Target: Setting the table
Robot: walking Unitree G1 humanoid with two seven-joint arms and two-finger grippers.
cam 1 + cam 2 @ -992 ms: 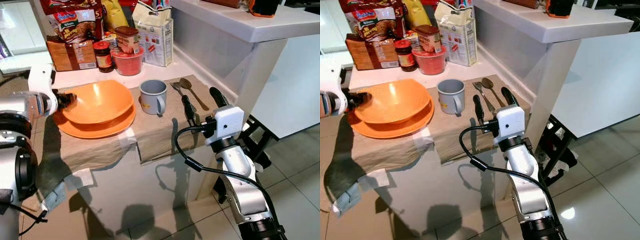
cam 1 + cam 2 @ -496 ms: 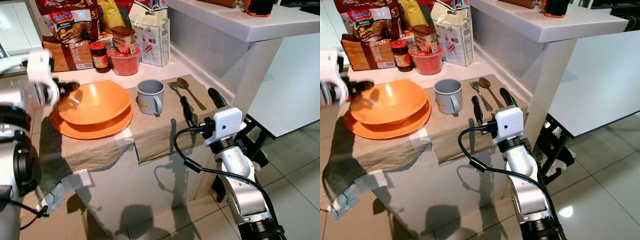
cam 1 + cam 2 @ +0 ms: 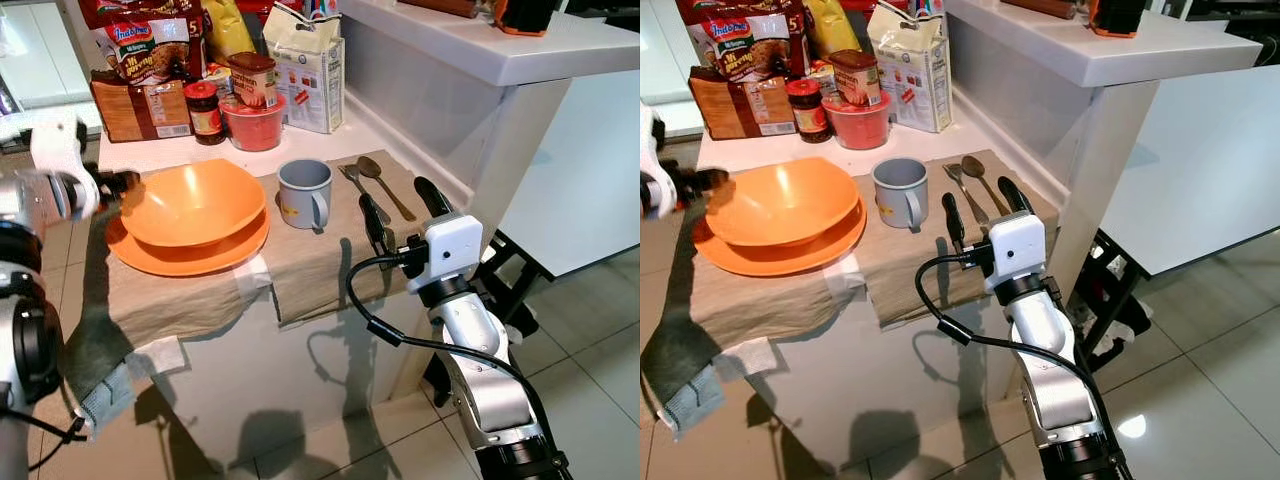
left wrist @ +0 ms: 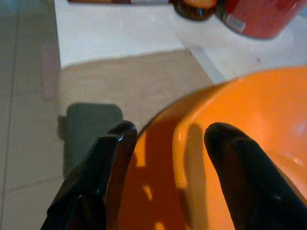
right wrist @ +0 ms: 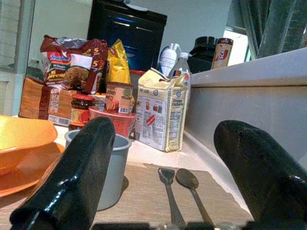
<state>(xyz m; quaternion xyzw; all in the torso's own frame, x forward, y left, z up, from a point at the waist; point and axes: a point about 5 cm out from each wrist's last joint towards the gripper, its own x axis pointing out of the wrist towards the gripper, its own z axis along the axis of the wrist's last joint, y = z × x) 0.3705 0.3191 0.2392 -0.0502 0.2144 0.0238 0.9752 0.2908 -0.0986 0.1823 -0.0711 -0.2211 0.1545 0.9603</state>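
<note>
The orange bowl [image 3: 192, 203] sits inside the orange plate [image 3: 190, 250] on the beige cloth [image 3: 320, 255] covering the desk [image 3: 250, 150] — with the grey mug [image 3: 305, 193] just to its right, then a fork [image 3: 360, 190] and spoon [image 3: 385, 185] lying side by side. The left hand [image 3: 118, 184] hovers at the bowl's left rim, its fingers [image 4: 108, 153] parted, one either side of the rim; a second ago it pressed against the bowl, which sits on the plate just as it did then. The right hand [image 3: 400, 205] waits open over the cloth's near edge, below the cutlery, unchanged. Packets, jars and a red tub [image 3: 255, 125] crowd the back of the desk.
</note>
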